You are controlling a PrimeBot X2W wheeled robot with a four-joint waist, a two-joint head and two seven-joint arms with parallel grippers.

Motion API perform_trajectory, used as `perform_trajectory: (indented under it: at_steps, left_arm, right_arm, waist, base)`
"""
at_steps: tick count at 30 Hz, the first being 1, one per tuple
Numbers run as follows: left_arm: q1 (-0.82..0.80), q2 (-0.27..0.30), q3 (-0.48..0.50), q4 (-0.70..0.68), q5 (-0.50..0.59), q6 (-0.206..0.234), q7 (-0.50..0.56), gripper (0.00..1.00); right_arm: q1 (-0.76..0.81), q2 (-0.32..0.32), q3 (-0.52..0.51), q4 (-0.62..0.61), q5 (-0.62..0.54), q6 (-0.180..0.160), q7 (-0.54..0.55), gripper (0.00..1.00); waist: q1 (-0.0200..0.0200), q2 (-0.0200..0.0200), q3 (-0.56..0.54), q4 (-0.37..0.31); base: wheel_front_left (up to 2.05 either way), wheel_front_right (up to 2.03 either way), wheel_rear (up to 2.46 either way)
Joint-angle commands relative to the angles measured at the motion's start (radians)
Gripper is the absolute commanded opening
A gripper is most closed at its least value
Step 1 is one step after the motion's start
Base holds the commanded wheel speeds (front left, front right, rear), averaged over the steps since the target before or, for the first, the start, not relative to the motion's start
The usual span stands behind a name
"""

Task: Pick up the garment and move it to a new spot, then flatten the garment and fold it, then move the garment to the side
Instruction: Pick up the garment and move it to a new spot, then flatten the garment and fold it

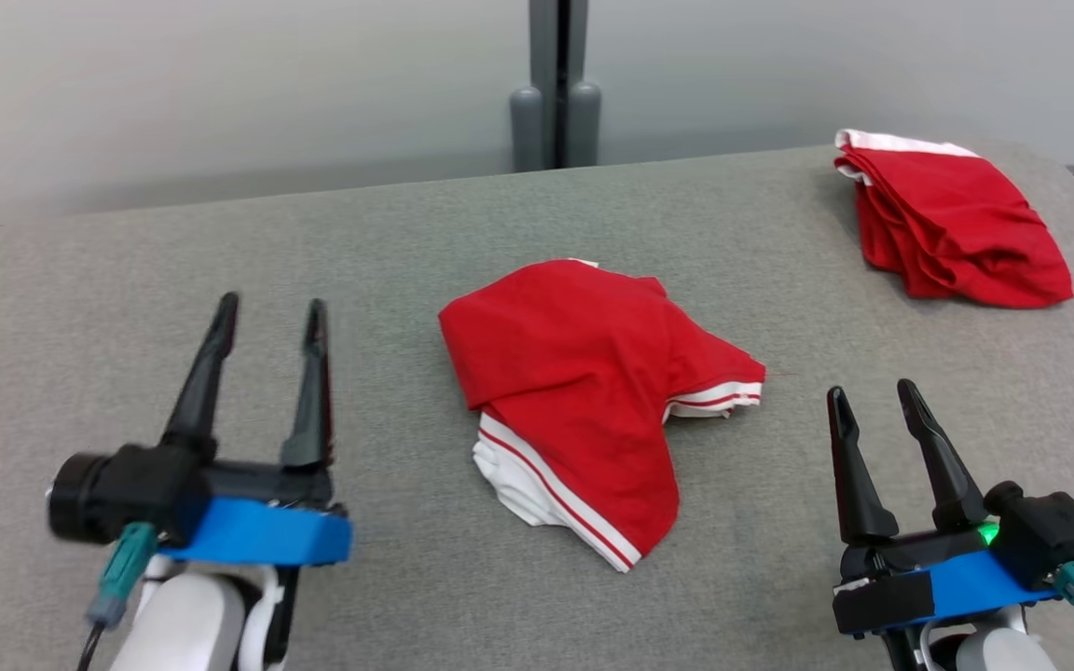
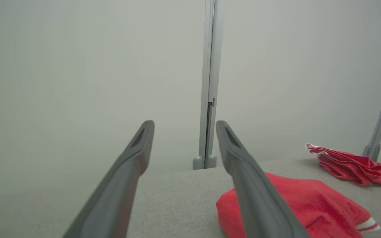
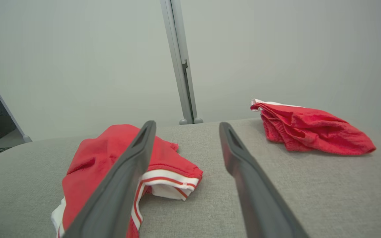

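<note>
A crumpled red garment (image 1: 584,382) with white and red striped trim lies in the middle of the grey table (image 1: 406,242); it also appears low in the left wrist view (image 2: 309,205) and the right wrist view (image 3: 111,155). My left gripper (image 1: 271,317) hovers open at the lower left, well to the garment's left, nothing between its fingers. My right gripper (image 1: 873,396) stands open at the lower right, just right of the garment's striped sleeve, holding nothing. In the wrist views each pair of fingers (image 2: 137,155) (image 3: 137,155) is spread apart.
A second red garment (image 1: 947,224) with a white edge lies bunched at the table's far right corner, also seen from both wrists (image 2: 352,167) (image 3: 309,132). A grey post (image 1: 556,93) stands behind the table against a pale wall. The table's right edge curves off near that pile.
</note>
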Motion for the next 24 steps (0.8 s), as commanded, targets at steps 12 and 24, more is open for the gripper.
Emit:
perform_trajectory:
  at_steps: [12, 24]
  left_arm:
    - [0.196, -0.05, 0.212, -0.014, 0.092, -0.036, -0.004, 1.0]
    - [0.272, -0.125, 0.306, 0.022, 0.167, -0.098, -0.004, 1.0]
  right_arm:
    - [0.045, 0.0, -0.028, 0.024, -0.022, 0.0, -0.003, 1.0]
    - [0.088, 0.0, -0.036, 0.055, -0.029, 0.0, -0.003, 1.0]
  waist:
    - [0.0001, -0.0001, -0.05, 0.079]
    - [0.0001, -0.0001, -0.067, 0.098]
  base:
    - [0.0, 0.0, 0.0]
    - [0.0, 0.0, 0.0]
